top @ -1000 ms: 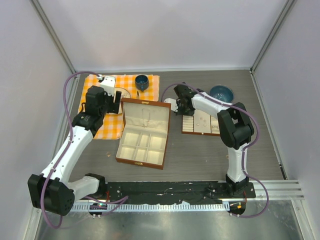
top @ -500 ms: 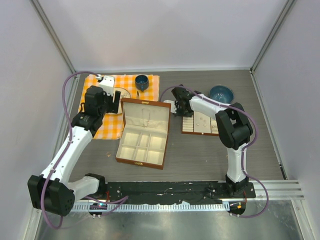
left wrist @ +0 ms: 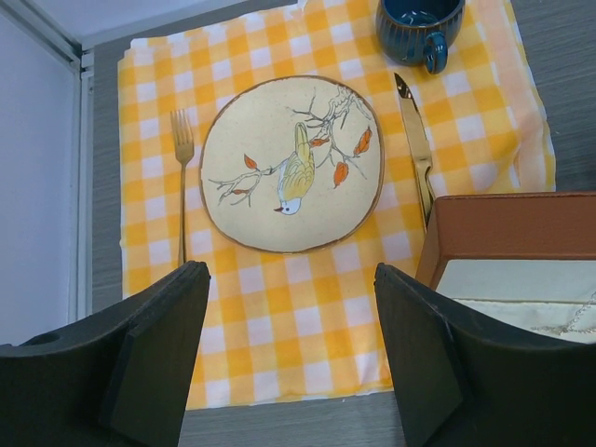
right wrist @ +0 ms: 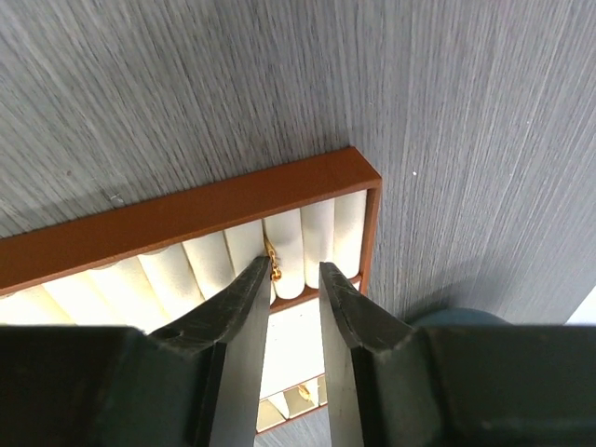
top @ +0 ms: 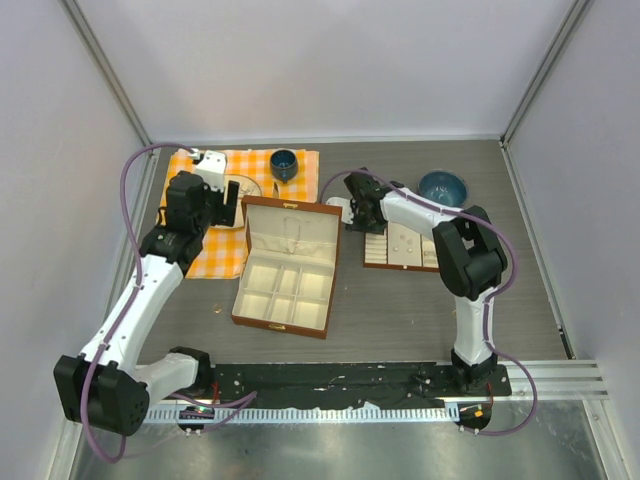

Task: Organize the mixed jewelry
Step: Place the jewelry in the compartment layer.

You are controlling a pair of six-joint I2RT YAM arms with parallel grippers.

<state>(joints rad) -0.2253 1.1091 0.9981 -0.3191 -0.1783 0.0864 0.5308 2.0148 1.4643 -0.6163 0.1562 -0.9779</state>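
Note:
A tiny gold ring [right wrist: 272, 261] is wedged in a slot between the white rolls of the small brown ring tray [right wrist: 186, 216]. My right gripper [right wrist: 293, 270] hangs just over it, open, its left fingertip beside the ring and nothing between the fingers. A second small ring [right wrist: 303, 393] lies lower in that tray. In the top view the right gripper [top: 357, 214] is at the tray's [top: 401, 262] left end. A thin silver chain [left wrist: 579, 314] lies in the open brown box [top: 287, 265]. My left gripper [left wrist: 289, 279] hovers open above the checked cloth [left wrist: 279, 307], holding nothing.
On the cloth lie a bird plate [left wrist: 291, 163], a gold fork [left wrist: 182, 168], a knife [left wrist: 416, 144] and a blue cup [left wrist: 421, 23]. A blue bowl [top: 443, 186] stands behind the ring tray. A tiny copper-coloured speck [top: 214, 309] lies left of the box.
My right gripper has opened from shut, leaving the gold ring in the tray slot. It shifted slightly left along the tray. The left arm has barely moved.

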